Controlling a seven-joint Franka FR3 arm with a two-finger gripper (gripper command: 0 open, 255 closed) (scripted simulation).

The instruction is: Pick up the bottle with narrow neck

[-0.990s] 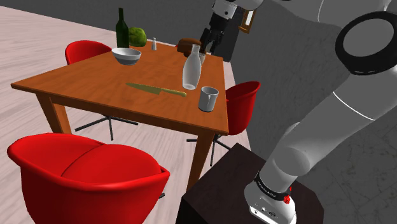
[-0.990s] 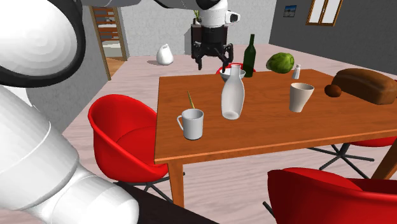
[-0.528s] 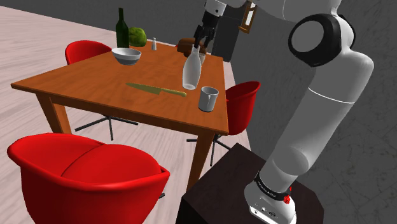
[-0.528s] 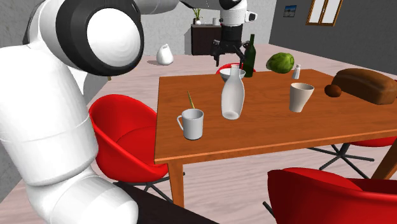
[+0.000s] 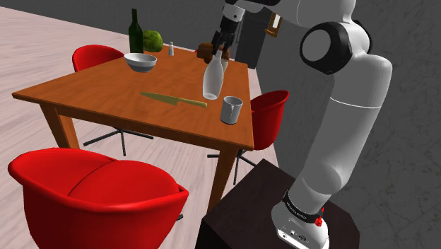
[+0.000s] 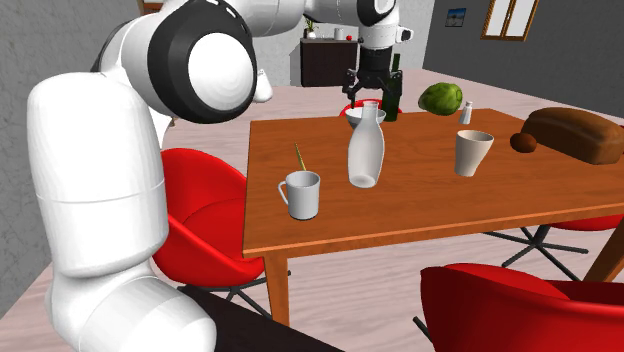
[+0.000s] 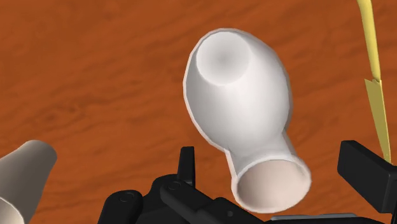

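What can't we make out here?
Wrist view: beige cup cut off by the picture's edge; yellow knife likewise, most of it out of frame.
Shoulder view: brown loaf partly hidden behind the claw and white bottle.
Second exterior view: green bottle partly behind the claw.

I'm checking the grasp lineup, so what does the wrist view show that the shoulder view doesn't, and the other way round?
Wrist view's extra: a look down into the white bottle's open mouth, with the jaws open on either side of its neck and clear of it. Shoulder view's extra: the dark green bottle, bowl, mug, red chairs and the arm's stand. Shared: the white bottle, the yellow knife and the wooden table.
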